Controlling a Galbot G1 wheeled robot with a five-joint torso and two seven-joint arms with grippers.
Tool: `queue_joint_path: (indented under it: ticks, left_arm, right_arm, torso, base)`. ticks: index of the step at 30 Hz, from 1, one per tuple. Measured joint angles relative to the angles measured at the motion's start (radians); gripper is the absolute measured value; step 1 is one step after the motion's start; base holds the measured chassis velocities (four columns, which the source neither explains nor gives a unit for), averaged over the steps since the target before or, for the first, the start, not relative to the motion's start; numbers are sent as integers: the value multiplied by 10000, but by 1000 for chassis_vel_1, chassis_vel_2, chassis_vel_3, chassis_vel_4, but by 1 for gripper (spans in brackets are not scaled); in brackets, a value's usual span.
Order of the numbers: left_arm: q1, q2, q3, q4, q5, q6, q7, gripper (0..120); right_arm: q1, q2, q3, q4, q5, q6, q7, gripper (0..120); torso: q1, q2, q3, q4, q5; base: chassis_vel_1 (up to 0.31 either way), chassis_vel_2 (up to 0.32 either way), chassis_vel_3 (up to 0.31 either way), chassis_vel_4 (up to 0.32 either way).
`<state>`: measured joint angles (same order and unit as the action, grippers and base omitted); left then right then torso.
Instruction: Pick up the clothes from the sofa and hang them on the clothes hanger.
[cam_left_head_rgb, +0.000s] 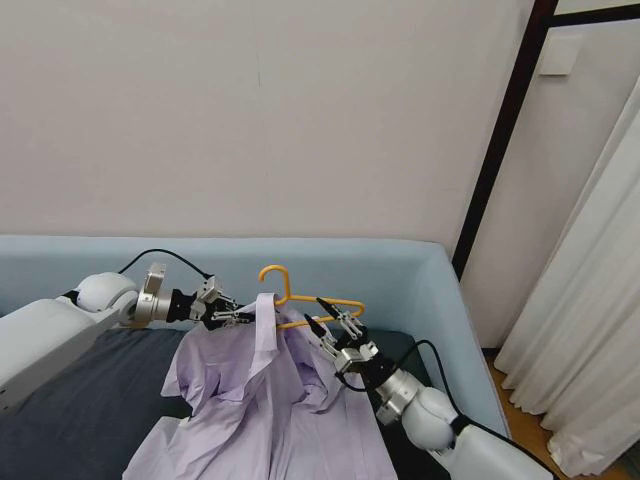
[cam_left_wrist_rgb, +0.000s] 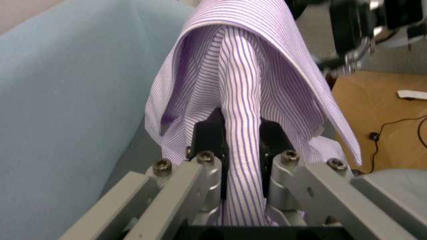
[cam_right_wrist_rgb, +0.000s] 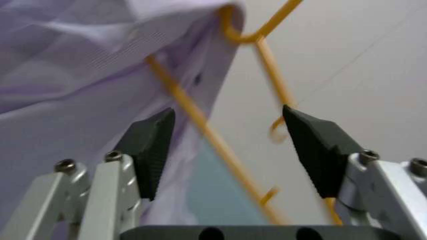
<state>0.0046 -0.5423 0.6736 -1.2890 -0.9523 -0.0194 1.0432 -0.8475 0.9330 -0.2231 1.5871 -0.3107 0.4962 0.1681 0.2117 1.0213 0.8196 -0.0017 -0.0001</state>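
I am midway through dressing the hanger. My left hand (cam_left_head_rgb: 240, 318) is pinched tight on a fold of the lilac pinstriped cotton shirt (cam_left_head_rgb: 262, 400) right at the collar. In the left wrist view the striped cloth runs straight down between my black pads (cam_left_wrist_rgb: 205, 137) and drapes over them like a hood. I hold that collar up above the pale blue sofa (cam_left_head_rgb: 100, 262), while the rest of the shirt hangs down and pools on the dark seat cushion (cam_left_head_rgb: 70, 410).

The orange wire clothes hanger (cam_left_head_rgb: 275, 269) sits at the collar, its hook standing up beside the cloth and one arm sticking out bare toward my right. The other arm seems tucked under the fabric, though I cannot see how far in it goes. My right hand (cam_left_head_rgb: 335, 318) is at that bare arm with its fingers spread wide. In the right wrist view the wires pass between the two dark fingertips (cam_right_wrist_rgb: 152, 147) and touch neither.

So I judge the shirt only partly lifted and on the hanger on one side at most. Next I would move the open right hand away from the hanger, down to the shirt's loose side. Then I would draw the loose shoulder over the bare arm with my right hand, keeping the collar centred at the hook.
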Motion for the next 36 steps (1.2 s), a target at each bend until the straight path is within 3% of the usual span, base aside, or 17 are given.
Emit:
queue_joint_path:
  ticks: [2,3,6,14,21,30,33,36]
  left_arm:
    - [20,27,-1,-99,48,-30,1,7]
    - [20,27,-1,-99,48,-30,1,7]
    - [33,90,-2,-319,66,-46,2,7]
    - [88,245,5,-579,73,-53,2,7]
    - [195,362,-93,-669,76,-65,27,7]
    - [608,378,-590,-784,164,-89,1,7]
    - [745,431,-719,-864,176,-89,2,7]
    - [895,528,-869,-930,186,-90,16,7]
  right_arm:
    - [-496,-125,161,-527,1478,-279,-941,77]
    - [-496,-125,161,-527,1478,-279,-941,77]
    - [-384,72,-73,-1702,3959,-1515,-1564,92]
    - [953,774,-489,-3183,6248,-2495,-1981,100]
    - [1701,1531,-727,-4569,6581,-2735,-2016,100]
    - [1886,1931,-594,-5629,6449,-2713,-2000,98]
    - [1952,2013,-596,-5797,6449,-2676,-1999,91]
    - [2108,2125,-669,-5972,6469,-2649,-1977,76]
  torso:
    - [0,1,-1,-1,0]
    - [0,1,-1,-1,0]
    - [-1,0,0,3,4]
    - [0,0,1,9,0]
    - [1,-1,1,4,-2]
    - [1,-1,1,3,-2]
    - [1,-1,2,3,-2]
    - [1,-1,1,7,-2]
  base:
    - [0,0,0,0]
    - [0,0,0,0]
    - [0,0,0,0]
    - [0,0,0,0]
    - [0,0,0,0]
    - [0,0,0,0]
    - [0,0,0,0]
    - [0,0,0,0]
